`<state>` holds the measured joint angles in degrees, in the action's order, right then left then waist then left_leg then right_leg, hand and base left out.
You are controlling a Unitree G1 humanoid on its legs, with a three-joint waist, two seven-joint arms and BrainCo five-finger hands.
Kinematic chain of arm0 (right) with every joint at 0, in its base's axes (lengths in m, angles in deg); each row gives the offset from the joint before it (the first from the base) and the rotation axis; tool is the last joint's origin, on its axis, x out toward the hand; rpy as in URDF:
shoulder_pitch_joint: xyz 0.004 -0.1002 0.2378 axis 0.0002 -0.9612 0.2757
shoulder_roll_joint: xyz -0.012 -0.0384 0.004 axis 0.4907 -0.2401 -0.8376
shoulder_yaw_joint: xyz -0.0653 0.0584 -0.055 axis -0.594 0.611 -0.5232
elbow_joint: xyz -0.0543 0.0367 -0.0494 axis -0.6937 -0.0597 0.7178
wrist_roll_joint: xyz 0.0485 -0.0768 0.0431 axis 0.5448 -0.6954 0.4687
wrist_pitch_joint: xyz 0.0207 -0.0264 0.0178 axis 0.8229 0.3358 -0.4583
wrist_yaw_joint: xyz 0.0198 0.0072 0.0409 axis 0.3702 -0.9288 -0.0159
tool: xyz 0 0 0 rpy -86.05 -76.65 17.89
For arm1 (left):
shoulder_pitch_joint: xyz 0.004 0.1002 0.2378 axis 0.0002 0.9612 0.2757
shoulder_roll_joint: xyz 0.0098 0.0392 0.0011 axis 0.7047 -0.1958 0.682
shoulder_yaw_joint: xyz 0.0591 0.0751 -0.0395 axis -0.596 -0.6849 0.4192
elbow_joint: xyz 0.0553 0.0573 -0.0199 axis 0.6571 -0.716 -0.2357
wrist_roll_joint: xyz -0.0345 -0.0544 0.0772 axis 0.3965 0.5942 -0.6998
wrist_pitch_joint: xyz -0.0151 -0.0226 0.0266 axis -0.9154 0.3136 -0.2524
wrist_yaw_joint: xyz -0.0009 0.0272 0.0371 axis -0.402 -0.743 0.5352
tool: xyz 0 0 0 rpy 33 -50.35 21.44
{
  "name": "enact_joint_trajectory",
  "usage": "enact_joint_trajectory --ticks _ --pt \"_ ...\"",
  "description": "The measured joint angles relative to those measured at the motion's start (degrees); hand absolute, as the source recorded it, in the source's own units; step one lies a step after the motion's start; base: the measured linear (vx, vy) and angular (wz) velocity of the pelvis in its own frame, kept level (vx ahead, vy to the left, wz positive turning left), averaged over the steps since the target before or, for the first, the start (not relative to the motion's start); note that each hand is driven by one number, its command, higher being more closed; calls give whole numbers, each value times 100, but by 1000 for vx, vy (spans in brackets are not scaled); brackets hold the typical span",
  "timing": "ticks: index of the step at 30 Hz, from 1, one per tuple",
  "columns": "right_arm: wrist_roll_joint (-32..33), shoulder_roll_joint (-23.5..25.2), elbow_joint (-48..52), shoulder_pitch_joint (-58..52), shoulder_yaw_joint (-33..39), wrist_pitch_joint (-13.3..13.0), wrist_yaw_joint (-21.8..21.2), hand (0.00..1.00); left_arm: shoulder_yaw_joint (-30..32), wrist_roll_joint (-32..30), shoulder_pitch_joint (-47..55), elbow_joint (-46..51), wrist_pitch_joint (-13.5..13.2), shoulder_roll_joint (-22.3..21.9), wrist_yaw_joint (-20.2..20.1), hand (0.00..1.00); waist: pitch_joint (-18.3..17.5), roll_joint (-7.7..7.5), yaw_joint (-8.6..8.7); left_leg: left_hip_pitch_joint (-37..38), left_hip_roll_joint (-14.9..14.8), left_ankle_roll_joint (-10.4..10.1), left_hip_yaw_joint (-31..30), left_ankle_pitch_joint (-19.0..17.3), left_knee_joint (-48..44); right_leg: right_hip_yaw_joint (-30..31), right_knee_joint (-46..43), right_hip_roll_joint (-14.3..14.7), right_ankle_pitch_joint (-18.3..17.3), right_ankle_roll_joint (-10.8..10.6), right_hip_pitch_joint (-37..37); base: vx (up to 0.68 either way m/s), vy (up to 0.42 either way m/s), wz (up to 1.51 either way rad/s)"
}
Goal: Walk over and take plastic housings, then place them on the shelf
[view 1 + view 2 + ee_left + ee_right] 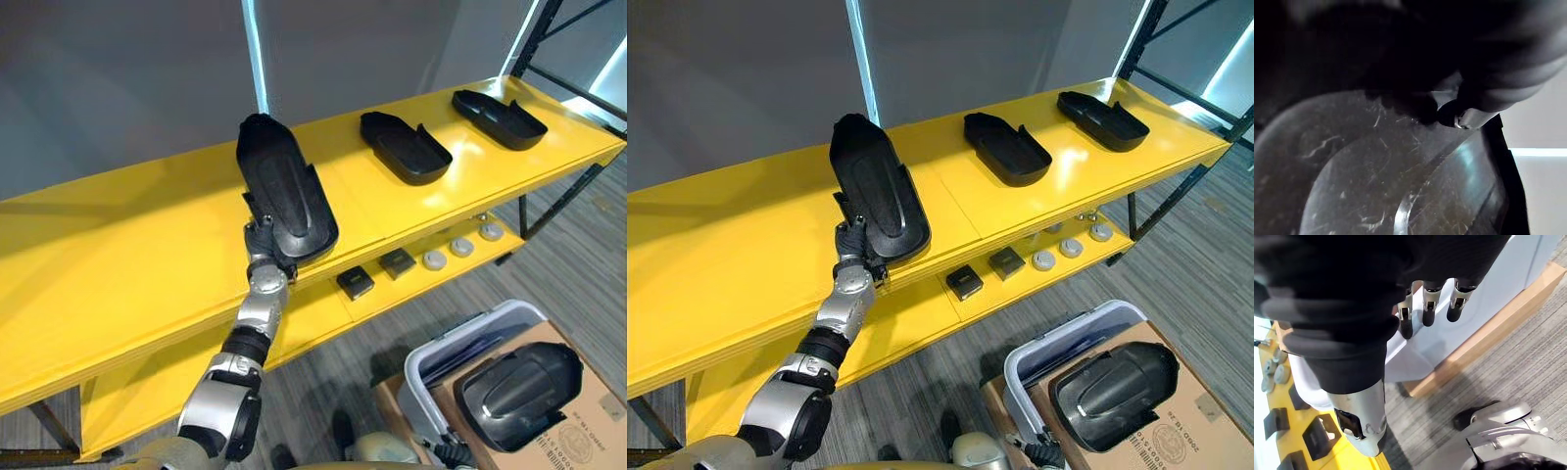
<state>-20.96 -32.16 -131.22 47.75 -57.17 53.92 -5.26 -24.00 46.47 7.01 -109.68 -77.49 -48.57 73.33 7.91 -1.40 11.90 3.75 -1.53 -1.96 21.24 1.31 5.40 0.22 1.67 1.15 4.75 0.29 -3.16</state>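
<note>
Three plastic housings showed on the yellow shelf's (118,255) top level. Two lay flat toward its right end, the nearer housing (405,147) and the far housing (498,117), well apart. The third, the held housing (284,186), sat left of them in the left robot hand (852,245). That hand's fingers were curled round the near end, and in the left wrist view a dark tip pressed on the glossy shell. The near end was close to the shelf's front edge while the far end reached in over the board. We could not tell whether its underside touched the shelf.

The right robot hand (1428,308) hung low with its fingers relaxed and holding nothing, above the pale bin (441,352). A fourth housing (517,394) waited there on top of the cardboard box (588,431).

Risks, as we judged them:
- Letting go this close to the edge could tip the shell off the lip, onto the small black blocks (356,283) and grey discs (461,247) on the lower level.
- The hold was at one end of a long, slick part, so it might pivot or slide in the fingers.
- Drawing the hand back could drag the shell outward.
</note>
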Motion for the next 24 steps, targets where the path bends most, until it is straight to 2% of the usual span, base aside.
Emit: enact_joint_trajectory --ticks 16,24 --pt "1 -55 1 58 -7 -96 0 0 243 -16 -174 -211 106 -67 375 0 127 65 -5 77 32 -9 -79 -6 40 -54 4 -39 -44 -10 101 -36 -1 2" --pt "1 -57 0 55 -6 -89 8 0 240 -246 257 537 118 -117 513 0 127 65 -10 65 35 24 -144 15 38 -106 5 -44 -23 4 108 4 -1 2"
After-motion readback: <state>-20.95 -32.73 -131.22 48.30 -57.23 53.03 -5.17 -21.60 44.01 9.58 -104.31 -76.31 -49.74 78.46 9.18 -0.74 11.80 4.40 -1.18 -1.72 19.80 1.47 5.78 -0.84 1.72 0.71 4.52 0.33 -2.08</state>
